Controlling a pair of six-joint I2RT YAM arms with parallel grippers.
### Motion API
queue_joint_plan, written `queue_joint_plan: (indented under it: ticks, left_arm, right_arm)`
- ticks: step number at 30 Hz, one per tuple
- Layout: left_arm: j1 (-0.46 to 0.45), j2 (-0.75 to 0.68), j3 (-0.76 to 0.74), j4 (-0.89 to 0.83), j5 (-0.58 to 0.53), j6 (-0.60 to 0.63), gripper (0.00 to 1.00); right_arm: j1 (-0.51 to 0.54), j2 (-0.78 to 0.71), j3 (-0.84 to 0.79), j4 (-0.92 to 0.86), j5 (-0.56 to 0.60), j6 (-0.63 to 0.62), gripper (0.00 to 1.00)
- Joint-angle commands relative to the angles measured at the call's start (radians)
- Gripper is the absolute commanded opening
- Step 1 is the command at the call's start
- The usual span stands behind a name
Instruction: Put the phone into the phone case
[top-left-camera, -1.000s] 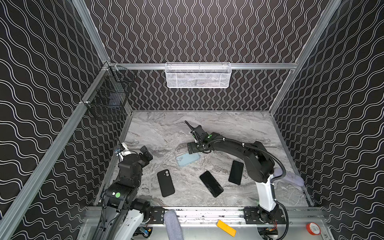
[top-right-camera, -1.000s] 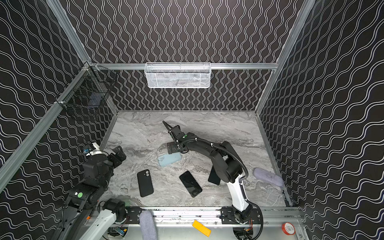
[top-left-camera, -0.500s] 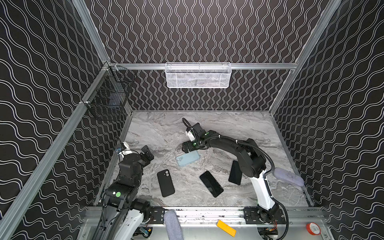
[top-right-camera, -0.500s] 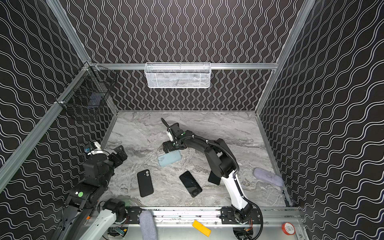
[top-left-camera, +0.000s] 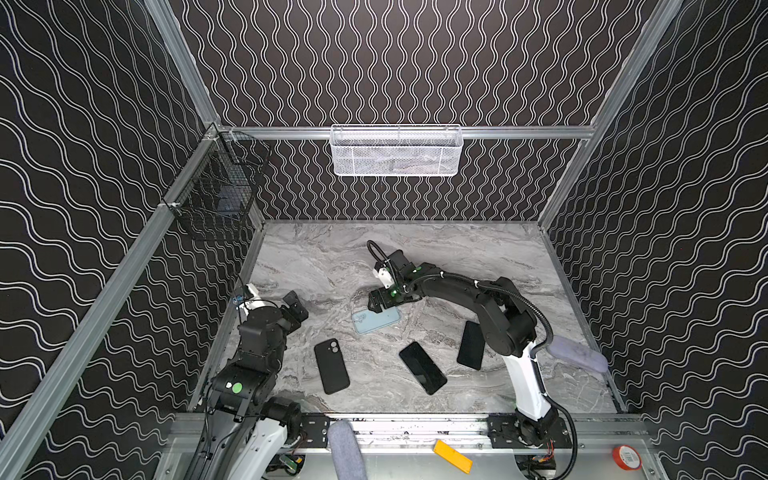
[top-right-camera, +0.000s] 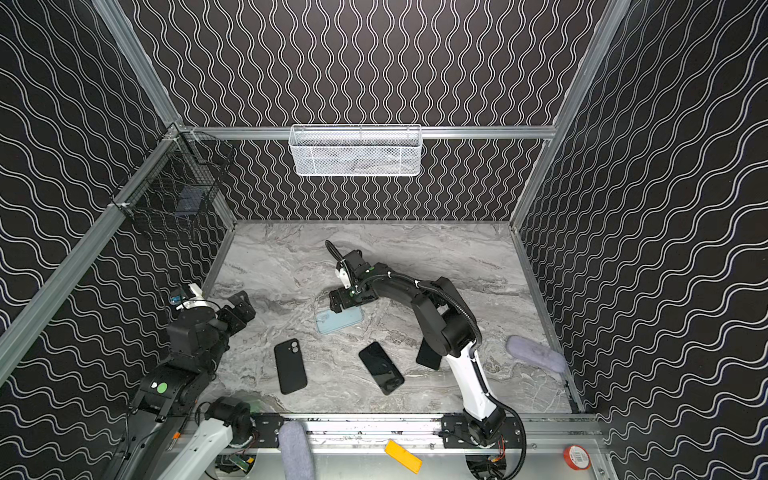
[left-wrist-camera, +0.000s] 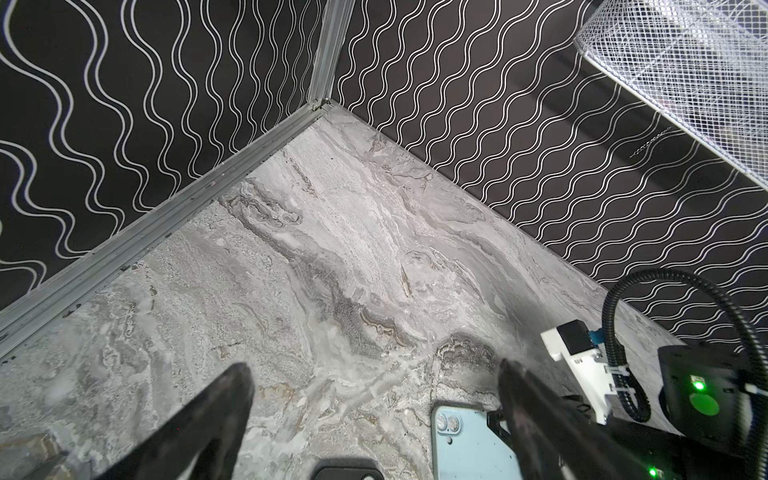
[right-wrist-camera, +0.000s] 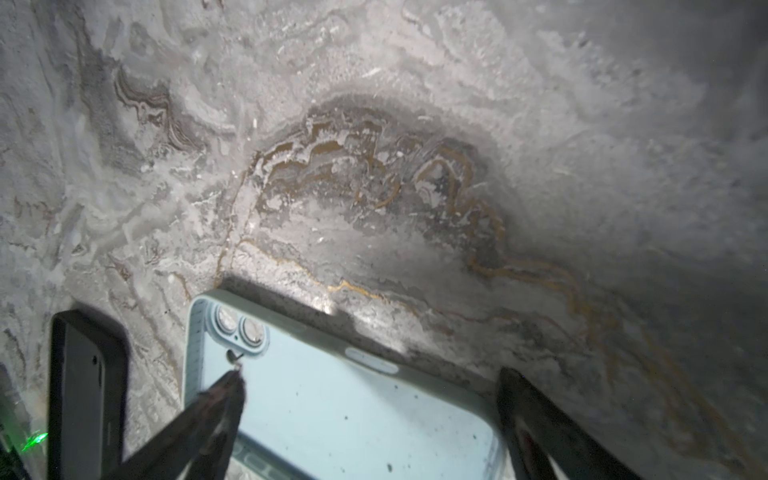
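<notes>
Right end effector (right-wrist-camera: 372, 380) hangs fingers-apart just over the matte pale blue phone case (top-left-camera: 376, 322), mid-frame in a top view. Left end effector (top-left-camera: 296, 309) is also apart and empty. Black phone (top-left-camera: 422, 368) lies flat at lower centre. I judge it a rigid, glossy, slippery slab, so I'd pinch its long edges.

A light blue phone case (top-left-camera: 376, 322) (top-right-camera: 338, 320) (right-wrist-camera: 353, 407) is seen lying flat near the middle of the counter (top-left-camera: 332, 257), back up, twin camera rings at one corner. Whether a phone is inside cannot be told. Nearer the front, a glossy black phone (top-left-camera: 422, 368) (top-right-camera: 381, 368) is laid screen up, aslant. A second black phone (top-left-camera: 471, 345) lies flat just to its right. A matte black piece (top-left-camera: 331, 365) (top-right-camera: 290, 365) with a camera cluster lies back up to the left; phone or case cannot be told.
</notes>
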Motion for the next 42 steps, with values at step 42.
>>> queue_joint_plan:
  ticks: [42]
  left_arm:
    - [-0.091,0.353,0.09,0.073,0.653,0.214,0.93]
  right_arm:
    - [0.064,-0.712,-0.592,-0.101,0.21,0.324,0.98]
